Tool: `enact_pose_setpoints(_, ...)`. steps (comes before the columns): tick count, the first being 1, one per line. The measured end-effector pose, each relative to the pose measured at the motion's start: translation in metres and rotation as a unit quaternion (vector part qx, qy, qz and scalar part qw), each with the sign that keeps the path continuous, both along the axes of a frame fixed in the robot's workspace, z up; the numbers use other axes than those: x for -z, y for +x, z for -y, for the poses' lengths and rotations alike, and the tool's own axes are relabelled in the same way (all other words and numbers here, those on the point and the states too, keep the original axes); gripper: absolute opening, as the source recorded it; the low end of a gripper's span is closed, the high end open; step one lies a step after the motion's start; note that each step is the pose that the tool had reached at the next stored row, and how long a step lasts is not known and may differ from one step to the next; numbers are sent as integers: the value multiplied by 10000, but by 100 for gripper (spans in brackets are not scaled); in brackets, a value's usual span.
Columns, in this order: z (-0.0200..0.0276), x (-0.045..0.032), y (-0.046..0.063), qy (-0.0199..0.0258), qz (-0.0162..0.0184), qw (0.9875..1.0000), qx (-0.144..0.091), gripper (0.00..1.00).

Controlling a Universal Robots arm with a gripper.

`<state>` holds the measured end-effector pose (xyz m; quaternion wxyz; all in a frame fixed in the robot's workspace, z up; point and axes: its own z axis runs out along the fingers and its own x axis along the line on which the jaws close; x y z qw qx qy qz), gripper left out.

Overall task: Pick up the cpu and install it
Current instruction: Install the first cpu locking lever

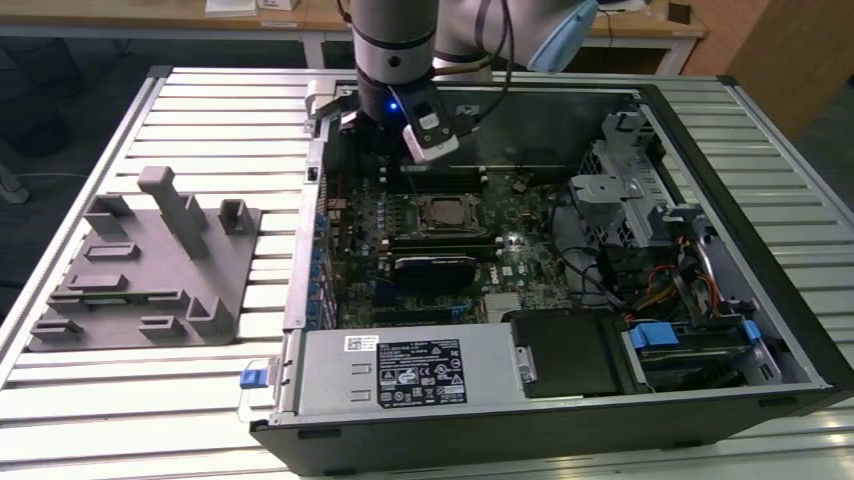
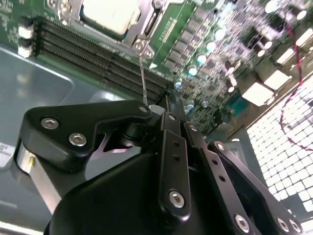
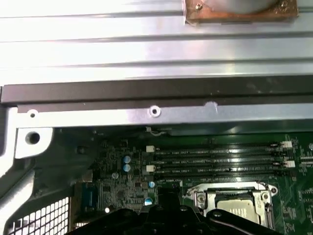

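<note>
My gripper (image 1: pixel 400 150) hangs inside the open computer case (image 1: pixel 747 300), just beyond the memory slots (image 2: pixel 98 58) — fingers pressed together on nothing. The cpu (image 1: pixel 445 213) sits in its socket (image 3: pixel 234 205) on the motherboard (image 1: pixel 534 250) — beside those slots.

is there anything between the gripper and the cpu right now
The memory slots and the socket's metal lever lie between them. The cpu already sits in its socket on the motherboard inside the open case, its pale top showing in both wrist views. The gripper hangs above the board just beyond the socket.
</note>
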<state>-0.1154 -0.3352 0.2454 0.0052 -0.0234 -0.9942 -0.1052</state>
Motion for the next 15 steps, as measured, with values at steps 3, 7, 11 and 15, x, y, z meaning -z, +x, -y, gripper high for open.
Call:
enact_pose_setpoints(3, 0, 0, 0, 127, 0, 9999, 0, 11)
enact_pose_setpoints(7, -1, 0, 0, 134, 0, 9999, 0, 11)
enact_pose_setpoints(11, 0, 0, 5, 135, 0, 9999, -1, 11)
enact_pose_setpoints(15, 0, 0, 48, 134, 0, 9999, 0, 11)
